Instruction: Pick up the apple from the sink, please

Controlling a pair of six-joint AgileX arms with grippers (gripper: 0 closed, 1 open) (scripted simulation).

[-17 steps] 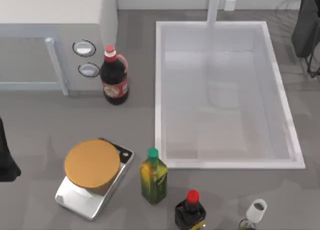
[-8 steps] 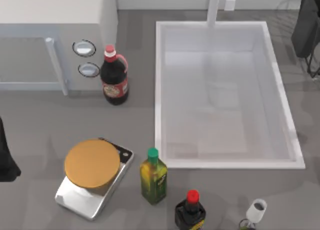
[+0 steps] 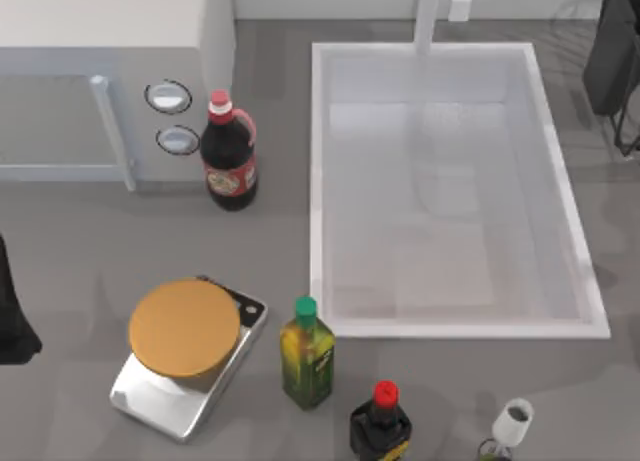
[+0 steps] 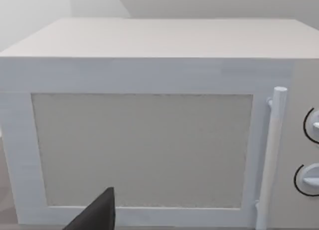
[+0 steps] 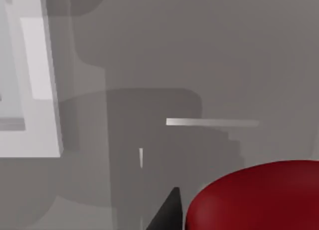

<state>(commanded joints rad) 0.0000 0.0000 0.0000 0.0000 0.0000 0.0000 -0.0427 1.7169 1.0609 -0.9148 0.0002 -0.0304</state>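
Note:
The apple is a glossy red round shape close up in the right wrist view, hanging above the grey counter just outside the sink's white rim. My right gripper is shut on it, with one dark finger against its side. In the top view the sink holds no fruit, and my right arm rises at the far right edge. My left arm is parked at the left edge, facing the microwave.
A white microwave fills the back left. A cola bottle stands beside it. A kitchen scale, an oil bottle, a red-capped dark bottle and a glass line the front. The faucet stands behind the sink.
The arms look unmoved in the top view. A faint shadow on the sink floor has drifted toward the sink's right side.

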